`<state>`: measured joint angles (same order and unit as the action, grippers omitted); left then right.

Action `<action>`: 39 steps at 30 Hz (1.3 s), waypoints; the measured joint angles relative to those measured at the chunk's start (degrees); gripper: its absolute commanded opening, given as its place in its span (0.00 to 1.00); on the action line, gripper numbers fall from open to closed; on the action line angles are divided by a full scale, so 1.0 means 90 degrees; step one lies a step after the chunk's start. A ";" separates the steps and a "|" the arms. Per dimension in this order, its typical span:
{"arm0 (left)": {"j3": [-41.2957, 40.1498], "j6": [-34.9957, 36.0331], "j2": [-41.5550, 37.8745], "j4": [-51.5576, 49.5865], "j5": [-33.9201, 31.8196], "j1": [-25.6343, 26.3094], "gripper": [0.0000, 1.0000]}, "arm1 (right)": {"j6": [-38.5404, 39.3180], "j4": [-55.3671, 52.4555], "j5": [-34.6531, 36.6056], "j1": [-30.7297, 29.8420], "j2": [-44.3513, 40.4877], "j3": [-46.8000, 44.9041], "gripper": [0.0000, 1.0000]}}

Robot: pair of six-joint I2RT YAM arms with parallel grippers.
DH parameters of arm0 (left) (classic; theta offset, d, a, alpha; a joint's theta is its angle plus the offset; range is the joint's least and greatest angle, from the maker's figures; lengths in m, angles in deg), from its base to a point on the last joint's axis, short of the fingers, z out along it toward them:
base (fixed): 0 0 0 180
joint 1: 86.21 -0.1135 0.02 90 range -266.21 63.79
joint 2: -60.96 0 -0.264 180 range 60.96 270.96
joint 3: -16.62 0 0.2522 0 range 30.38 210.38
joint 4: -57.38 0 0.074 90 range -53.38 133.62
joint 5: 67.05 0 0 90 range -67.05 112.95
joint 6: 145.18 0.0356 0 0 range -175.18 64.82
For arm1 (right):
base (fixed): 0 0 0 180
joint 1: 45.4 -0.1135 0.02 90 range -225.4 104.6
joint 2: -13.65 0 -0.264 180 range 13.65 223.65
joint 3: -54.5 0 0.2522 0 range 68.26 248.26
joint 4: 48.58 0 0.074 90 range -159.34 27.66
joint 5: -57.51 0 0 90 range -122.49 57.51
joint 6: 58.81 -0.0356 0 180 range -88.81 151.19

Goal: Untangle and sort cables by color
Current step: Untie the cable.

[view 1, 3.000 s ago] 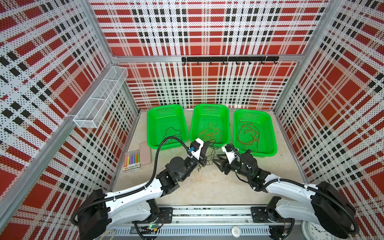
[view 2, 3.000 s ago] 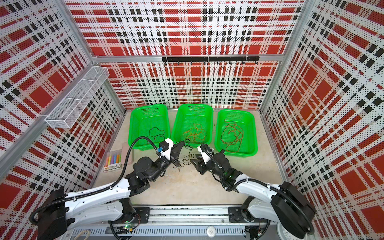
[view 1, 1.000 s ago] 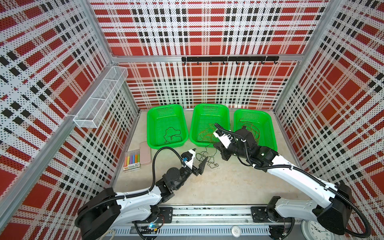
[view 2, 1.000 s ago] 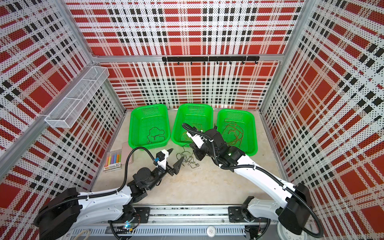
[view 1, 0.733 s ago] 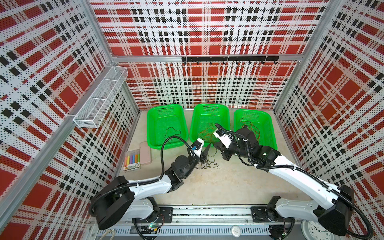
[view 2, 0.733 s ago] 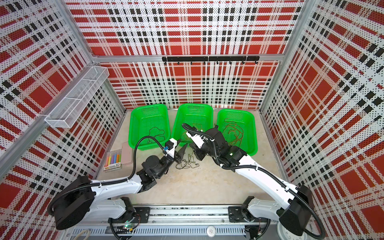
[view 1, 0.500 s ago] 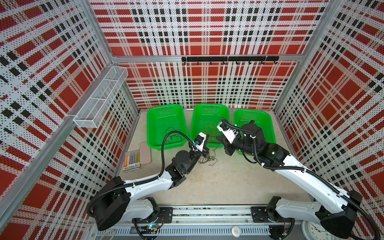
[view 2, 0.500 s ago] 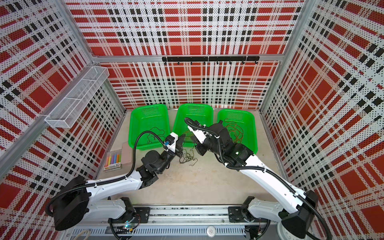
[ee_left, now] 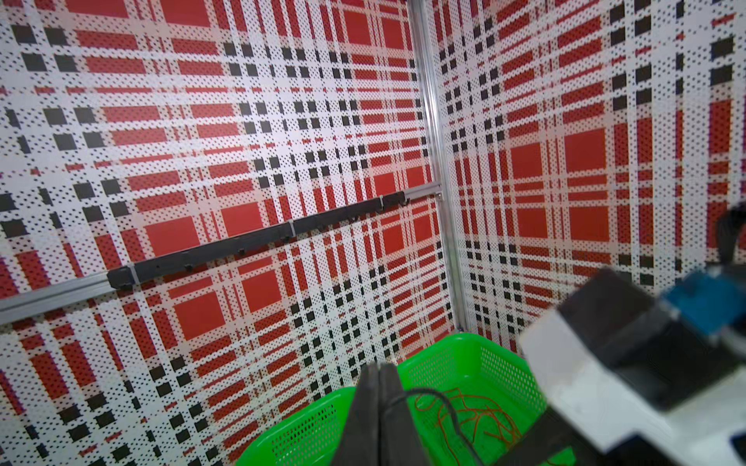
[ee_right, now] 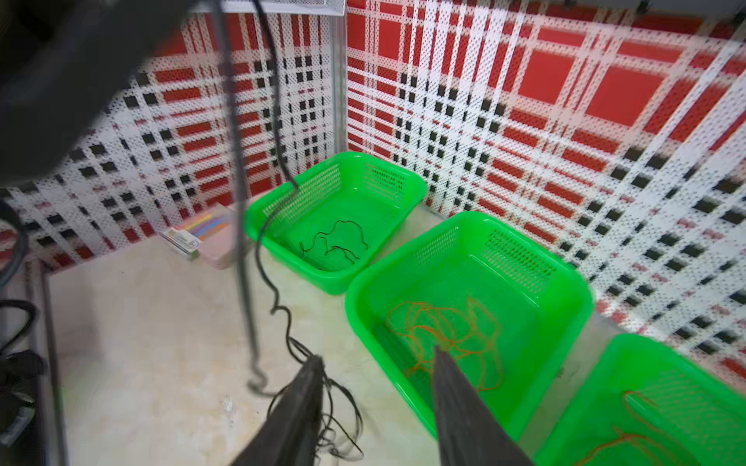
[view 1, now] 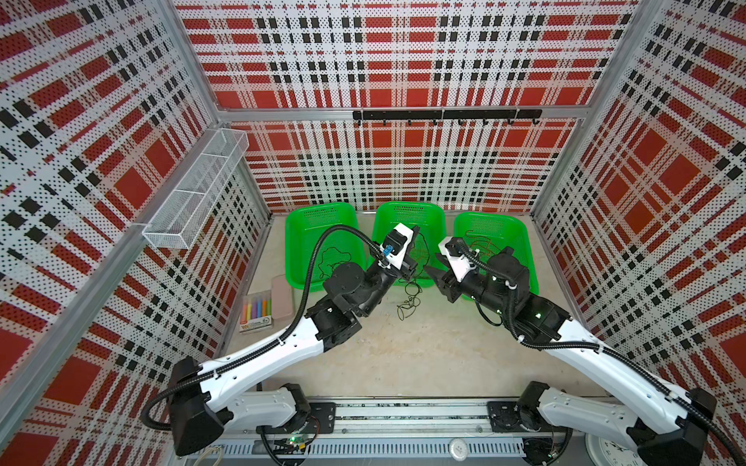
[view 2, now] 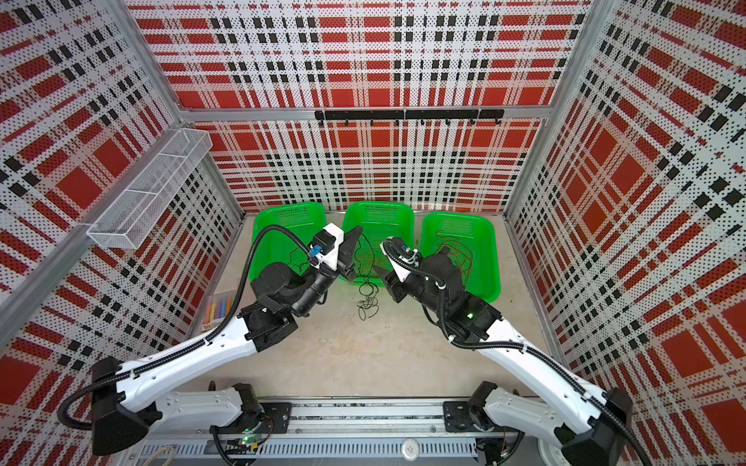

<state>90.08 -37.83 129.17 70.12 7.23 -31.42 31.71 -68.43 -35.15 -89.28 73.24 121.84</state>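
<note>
Left hand [ee_left: 379,369] pinching a black cable [view 2: 365,298]
We see its fingers together on the strand, which dangles onto the tabletop [view 2: 363,355] just in front of the middle basket [view 2: 377,210]; right hand [ee_right: 378,355] fingers apart nearby.

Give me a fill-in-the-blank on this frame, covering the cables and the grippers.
The cable in the shut left gripper is ____.
On the right gripper the jaws stand ____.
The cables in the middle basket are ____.
Missing: black; open; orange.
</note>
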 measured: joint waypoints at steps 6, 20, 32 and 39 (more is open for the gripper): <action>0.0100 0.0000 0.0012 -0.0168 0.0034 0.0000 0.00 | -0.0777 0.1343 -0.0726 -0.0005 0.0447 -0.1027 0.51; 0.0928 0.0206 0.0032 -0.0539 0.0109 -0.0005 0.00 | -0.1557 0.3339 -0.0860 -0.0005 0.1010 -0.2878 0.17; 0.1338 0.0245 0.0192 -0.0872 0.0398 -0.0444 0.00 | -0.1732 0.4503 -0.0707 -0.0005 0.0743 -0.3631 0.68; 0.1338 0.0248 0.0255 -0.0998 0.0515 -0.0245 0.00 | -0.1600 0.4942 -0.0767 -0.0010 0.0821 -0.3541 0.74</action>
<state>102.12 -35.61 131.46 61.14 11.86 -33.63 17.30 -23.95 -42.05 -89.37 80.63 89.97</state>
